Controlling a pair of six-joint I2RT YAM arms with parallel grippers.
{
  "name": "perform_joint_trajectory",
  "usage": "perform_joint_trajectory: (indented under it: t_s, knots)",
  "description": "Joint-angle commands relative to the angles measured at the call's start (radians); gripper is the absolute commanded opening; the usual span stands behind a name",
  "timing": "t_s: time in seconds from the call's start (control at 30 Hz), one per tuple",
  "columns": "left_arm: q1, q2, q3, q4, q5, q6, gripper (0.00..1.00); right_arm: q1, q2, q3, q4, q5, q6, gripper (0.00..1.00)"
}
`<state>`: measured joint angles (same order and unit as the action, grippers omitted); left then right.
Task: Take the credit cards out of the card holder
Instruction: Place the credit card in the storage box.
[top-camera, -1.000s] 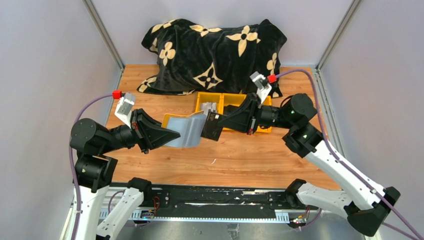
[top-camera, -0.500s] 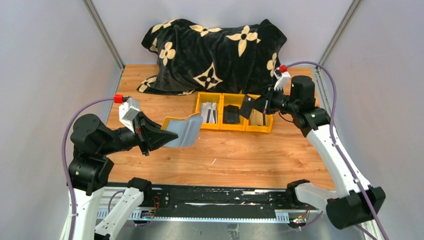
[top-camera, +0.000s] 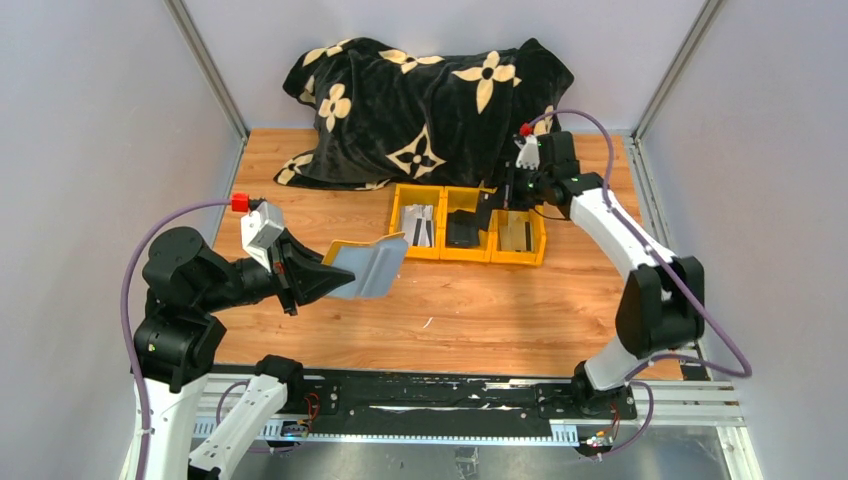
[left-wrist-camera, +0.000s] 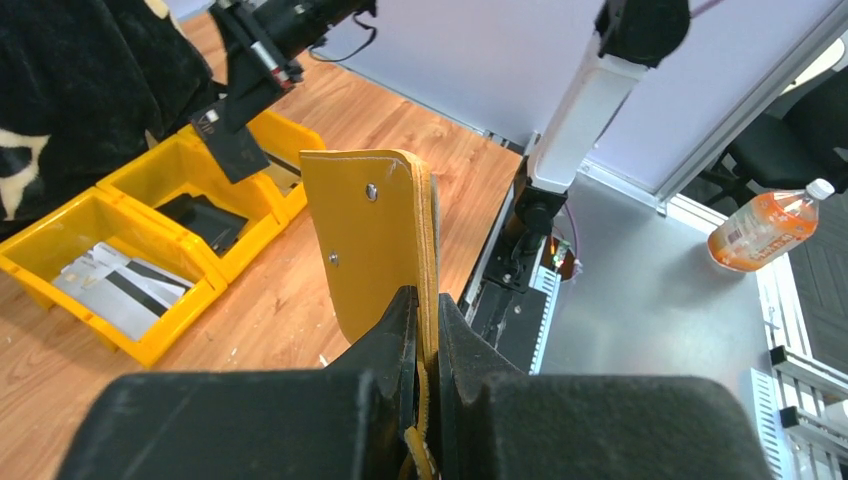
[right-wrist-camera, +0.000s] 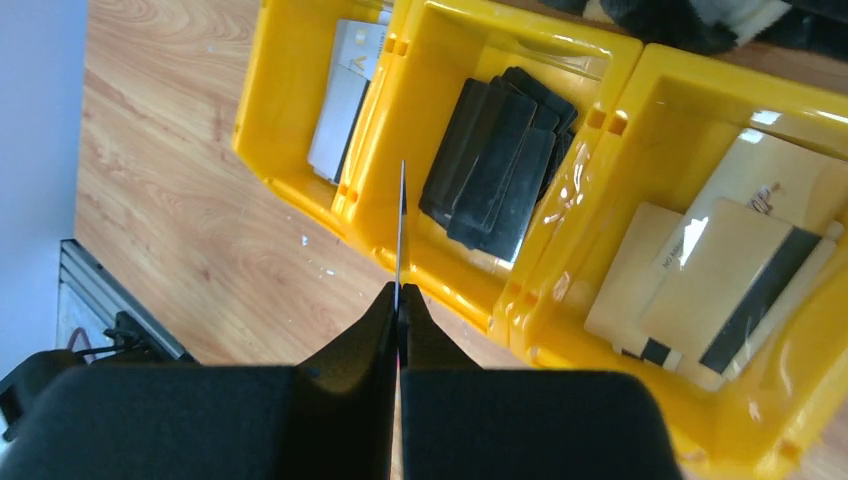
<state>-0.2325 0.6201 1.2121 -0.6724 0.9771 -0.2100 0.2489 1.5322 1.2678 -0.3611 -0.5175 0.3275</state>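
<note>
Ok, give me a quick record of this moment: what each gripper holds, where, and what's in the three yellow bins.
Left gripper: shut on the card holder, pinching its mustard flap, held in the air
Right gripper: shut on a dark card, edge-on above the yellow bins
Bins, left to right: pale cards; black cards; beige striped cards
Bin under the card: cannot tell
Behind the bins: black flowered blanket
</note>
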Motion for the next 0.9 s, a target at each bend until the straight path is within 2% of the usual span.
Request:
perform_joint_trajectory:
  t_s: [0.0, 0.3, 0.63, 0.7, 0.87]
  knots:
    - [0.001, 0.001, 0.028, 0.022, 0.021, 0.027, 0.00, 0.067, 0.118, 0.083, 0.005, 0.062, -0.033, 0.00]
    - [-0.001, -0.016, 0.031, 0.021, 0.063, 0.058, 0.00, 0.147, 0.364, 0.269, -0.047, 0.161, -0.048, 0.00]
    - [0.001, -0.030, 0.029, 0.021, 0.089, 0.072, 0.00, 0.178, 0.464, 0.292, -0.054, 0.181, -0.056, 0.00]
    - [0.001, -0.029, 0.033, 0.020, 0.090, 0.073, 0.00, 0.187, 0.461, 0.287, -0.055, 0.198, -0.057, 0.06]
    - [0.001, -0.029, 0.043, 0.020, 0.091, 0.083, 0.00, 0.211, 0.388, 0.272, -0.046, 0.270, -0.050, 0.33]
